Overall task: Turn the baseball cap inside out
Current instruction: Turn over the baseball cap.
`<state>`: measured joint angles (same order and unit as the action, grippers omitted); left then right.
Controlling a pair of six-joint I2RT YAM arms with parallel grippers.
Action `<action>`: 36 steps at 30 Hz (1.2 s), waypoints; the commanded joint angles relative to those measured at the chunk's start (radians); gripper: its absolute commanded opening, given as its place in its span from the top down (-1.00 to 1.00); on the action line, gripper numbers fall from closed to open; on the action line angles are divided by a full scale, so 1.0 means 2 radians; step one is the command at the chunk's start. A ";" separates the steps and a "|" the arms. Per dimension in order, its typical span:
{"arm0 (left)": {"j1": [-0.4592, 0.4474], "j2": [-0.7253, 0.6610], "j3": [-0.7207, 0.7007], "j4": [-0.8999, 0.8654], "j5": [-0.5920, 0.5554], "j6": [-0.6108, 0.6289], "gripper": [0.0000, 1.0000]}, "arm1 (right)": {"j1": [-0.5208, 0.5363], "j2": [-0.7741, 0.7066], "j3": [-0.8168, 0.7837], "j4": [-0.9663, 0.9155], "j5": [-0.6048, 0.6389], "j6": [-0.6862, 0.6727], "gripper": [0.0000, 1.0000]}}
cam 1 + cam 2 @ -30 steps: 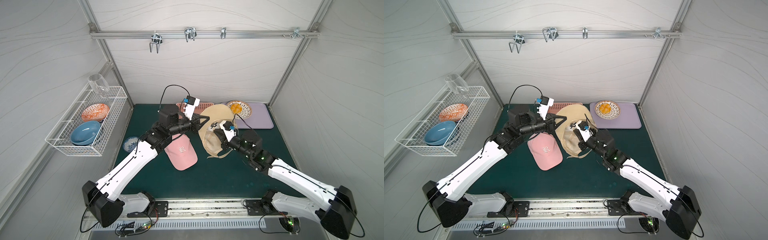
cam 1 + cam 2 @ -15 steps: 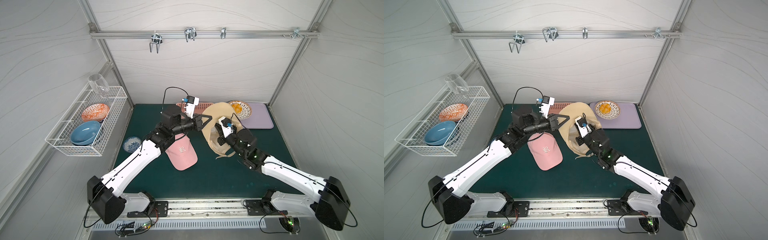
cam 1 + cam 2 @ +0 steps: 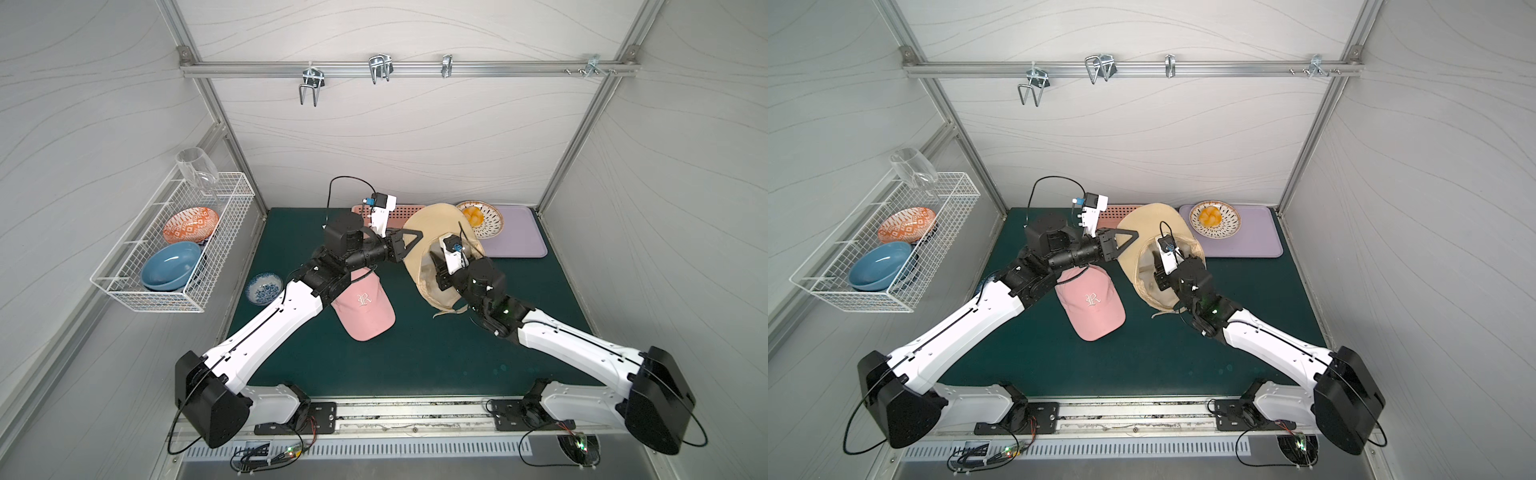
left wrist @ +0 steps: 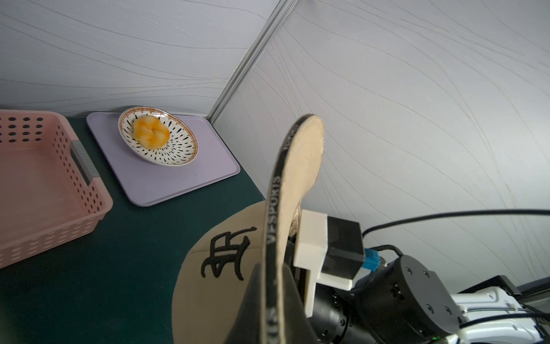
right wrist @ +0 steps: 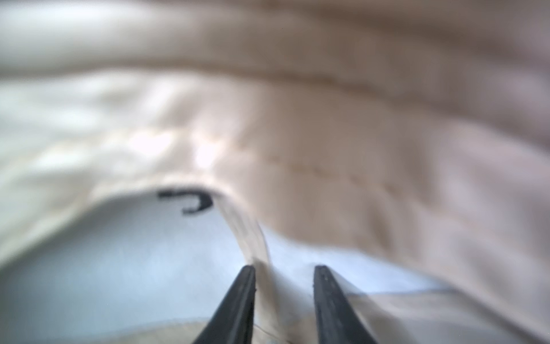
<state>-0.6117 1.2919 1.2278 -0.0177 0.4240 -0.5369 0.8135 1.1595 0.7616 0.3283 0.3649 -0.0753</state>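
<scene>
The beige baseball cap (image 3: pixel 432 220) (image 3: pixel 1150 220) stands tipped up on the green mat, brim uppermost. My left gripper (image 3: pixel 409 242) (image 3: pixel 1128 237) (image 4: pixel 275 297) is shut on the brim's black-taped edge; the crown with its black logo (image 4: pixel 226 256) hangs beside it. My right gripper (image 3: pixel 435 266) (image 3: pixel 1156 266) (image 5: pixel 284 268) is inside the hollow of the crown (image 5: pixel 357 178). Its jaws stand open, with a seam strip of the lining lying between them against one finger. A second, pink cap (image 3: pixel 365 307) (image 3: pixel 1094 307) lies flat on the mat under my left arm.
A pink perforated basket (image 3: pixel 405 212) (image 4: pixel 44 178) and a purple tray (image 3: pixel 515 241) with a plate of orange food (image 3: pixel 482 214) sit at the back. A small blue-patterned bowl (image 3: pixel 265 287) is at the left. A wire rack (image 3: pixel 174 249) holds bowls and a glass.
The left gripper has tipped the beige cap up by its brim, turning the hollow toward the right arm. The right gripper moved into the crown and its jaws parted.
</scene>
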 commanded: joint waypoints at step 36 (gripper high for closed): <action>-0.016 -0.010 -0.015 0.056 -0.158 0.274 1.00 | -0.151 -0.108 0.083 -0.264 -0.274 0.190 -0.48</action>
<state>-0.6243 1.2549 1.2140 -0.0811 0.1707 -0.1463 0.5507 0.9897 0.9161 -0.2241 -0.0032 0.2142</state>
